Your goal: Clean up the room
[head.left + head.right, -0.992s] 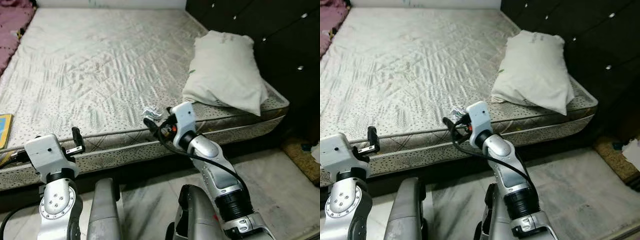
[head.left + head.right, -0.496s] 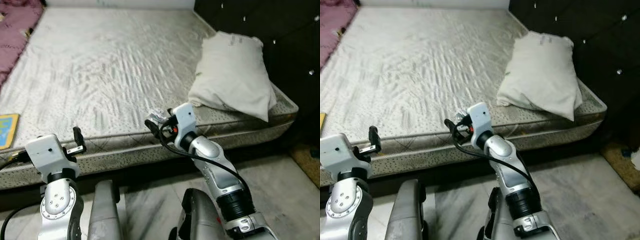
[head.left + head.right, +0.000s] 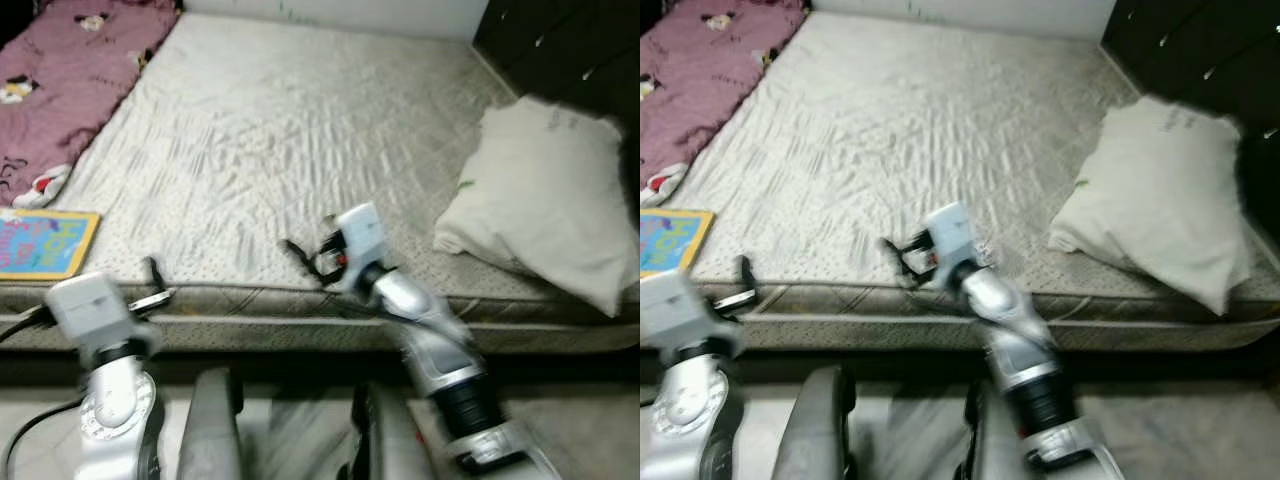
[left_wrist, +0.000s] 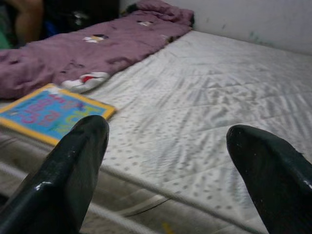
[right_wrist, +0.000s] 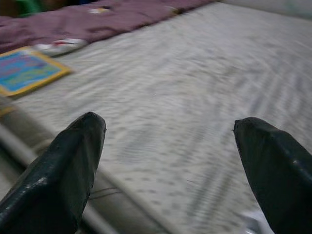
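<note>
Over the mattress's [image 3: 300, 150] near edge, both grippers, left [image 4: 165, 165] and right [image 5: 168, 161], spread wide and holding nothing, likely readied for the book [image 3: 40, 243] at the left corner.

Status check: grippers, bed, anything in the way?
Left gripper and right gripper: jaws open, empty, at the mattress edge. Book and purple blanket on its left side, pillow right. Nothing blocking.

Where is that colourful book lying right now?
The book lies flat at the near left edge of the mattress, on the robot's left, just in front of the purple blanket.
</note>
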Controlling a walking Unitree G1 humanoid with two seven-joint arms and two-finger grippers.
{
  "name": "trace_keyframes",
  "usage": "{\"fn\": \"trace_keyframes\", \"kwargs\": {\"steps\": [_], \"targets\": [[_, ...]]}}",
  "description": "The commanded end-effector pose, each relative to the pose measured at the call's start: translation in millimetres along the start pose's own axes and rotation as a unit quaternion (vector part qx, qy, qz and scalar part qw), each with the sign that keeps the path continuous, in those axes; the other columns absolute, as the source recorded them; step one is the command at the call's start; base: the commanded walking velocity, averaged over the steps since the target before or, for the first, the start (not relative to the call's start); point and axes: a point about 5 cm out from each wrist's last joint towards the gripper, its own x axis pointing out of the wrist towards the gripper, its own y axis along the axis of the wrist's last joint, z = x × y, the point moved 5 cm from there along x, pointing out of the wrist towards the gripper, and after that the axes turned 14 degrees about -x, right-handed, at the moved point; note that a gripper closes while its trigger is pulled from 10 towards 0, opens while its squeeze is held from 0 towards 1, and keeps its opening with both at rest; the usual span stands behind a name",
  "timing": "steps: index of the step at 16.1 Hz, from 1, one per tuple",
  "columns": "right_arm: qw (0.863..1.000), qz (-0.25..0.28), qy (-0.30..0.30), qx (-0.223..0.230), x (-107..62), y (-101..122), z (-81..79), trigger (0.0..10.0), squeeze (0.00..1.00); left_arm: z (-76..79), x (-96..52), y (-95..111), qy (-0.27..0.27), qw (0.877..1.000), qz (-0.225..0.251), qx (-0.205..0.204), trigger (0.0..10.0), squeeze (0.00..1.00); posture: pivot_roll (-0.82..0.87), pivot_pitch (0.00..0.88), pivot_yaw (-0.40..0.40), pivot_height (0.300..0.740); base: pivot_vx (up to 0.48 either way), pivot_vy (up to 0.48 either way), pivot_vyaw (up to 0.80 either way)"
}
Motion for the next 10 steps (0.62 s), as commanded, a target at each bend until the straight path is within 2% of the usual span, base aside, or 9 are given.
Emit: {"fn": "trace_keyframes", "kwargs": {"steps": [1,2,10], "targets": [[1.000,0.004,0.009,0.006,3.1,2.7,-5.5,10.0,0.00,-2.1,-0.4,-0.6,0.005,1.000,-0.003,-0.003,10.0,0.00,0.03,0.036,-0.094,0.557,0.296,0.000,0.00],[1.000,0.003,0.008,0.006,3.2,2.7,-5.2,10.0,0.00,-2.1,-0.4,-0.9,0.005,1.000,-0.004,-0.004,10.0,0.00,0.03,0.036,-0.094,0.557,0.277,0.000,0.00],[1.000,-0.001,-0.004,0.021,2.8,-0.5,-1.7,10.0,0.00,-2.3,-1.1,-5.4,0.005,1.000,-0.016,-0.003,10.0,0.00,0.04,0.028,-0.095,0.552,0.000,0.000,0.00]]}}
